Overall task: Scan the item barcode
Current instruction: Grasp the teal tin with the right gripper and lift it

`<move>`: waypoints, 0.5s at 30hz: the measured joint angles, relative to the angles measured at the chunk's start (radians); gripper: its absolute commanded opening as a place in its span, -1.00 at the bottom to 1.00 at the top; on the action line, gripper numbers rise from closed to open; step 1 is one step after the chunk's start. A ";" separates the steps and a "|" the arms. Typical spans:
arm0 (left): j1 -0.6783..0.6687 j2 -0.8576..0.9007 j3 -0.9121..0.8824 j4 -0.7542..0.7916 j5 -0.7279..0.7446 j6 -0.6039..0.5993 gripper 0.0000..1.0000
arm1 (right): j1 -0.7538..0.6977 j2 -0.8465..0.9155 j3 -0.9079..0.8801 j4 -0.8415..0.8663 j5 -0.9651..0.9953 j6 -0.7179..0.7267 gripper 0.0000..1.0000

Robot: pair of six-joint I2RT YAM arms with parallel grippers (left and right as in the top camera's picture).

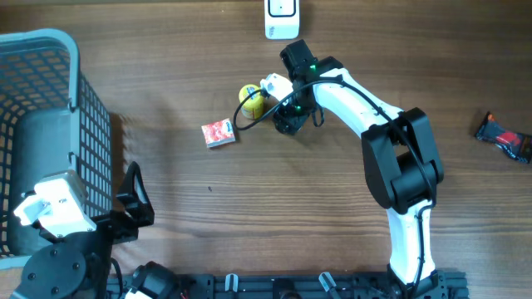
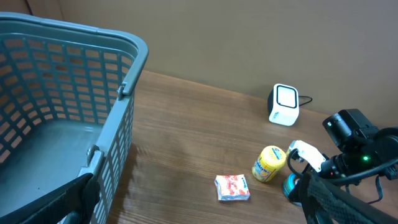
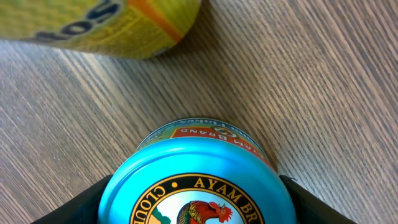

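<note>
My right gripper (image 1: 287, 123) straddles the blue can (image 3: 199, 183) on the table, short of the scanner (image 1: 282, 18), grip impossible to tell; left gripper (image 1: 137, 198) gapes wide; lifting and scanning remain.

Grey-blue mesh basket (image 1: 90, 116) at left edge of wooden table (image 1: 249, 216). Small red packet (image 1: 218, 133) lies flat near table centre. Yellow container (image 1: 251, 99) just beside it, toward far edge. Dark wrapper (image 1: 504, 138) at right edge, well apart.
</note>
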 measured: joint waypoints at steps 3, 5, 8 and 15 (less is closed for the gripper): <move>0.000 0.000 0.000 -0.006 0.000 0.000 1.00 | 0.000 0.000 0.002 0.005 0.016 0.067 0.22; 0.000 0.000 0.000 -0.011 0.000 0.000 1.00 | 0.000 0.000 0.002 0.011 0.045 0.133 0.22; 0.000 0.000 0.000 -0.017 0.000 0.000 1.00 | 0.000 0.000 0.002 0.015 0.081 0.234 0.22; 0.000 0.000 0.000 -0.026 0.000 0.000 1.00 | 0.000 0.000 0.007 0.013 0.121 0.619 0.11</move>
